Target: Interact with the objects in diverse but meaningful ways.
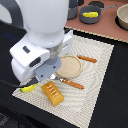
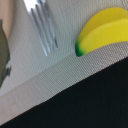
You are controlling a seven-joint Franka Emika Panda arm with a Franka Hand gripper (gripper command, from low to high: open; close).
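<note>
The yellow banana [image 1: 29,88] lies at the mat's edge on the exterior view's left; the wrist view shows it close up [image 2: 105,30]. The golden-brown bread loaf [image 1: 52,93] lies on the mat beside it. My gripper [image 1: 46,70] hangs low over the mat between the banana and a tan plate [image 1: 70,66]; its fingers are open. A grey saucepan [image 1: 93,18] at the back holds a yellow piece [image 1: 90,14], which looks like the cheese wedge. The sausage is out of view.
A fork with an orange handle [image 1: 72,82] lies by the plate, its tines in the wrist view [image 2: 42,27]. An orange-handled knife [image 1: 87,59] lies past the plate. A bowl [image 1: 122,17] and a dark pot [image 1: 75,10] stand at the back. The beige mat [image 1: 100,70] lies on a black table [image 2: 100,100].
</note>
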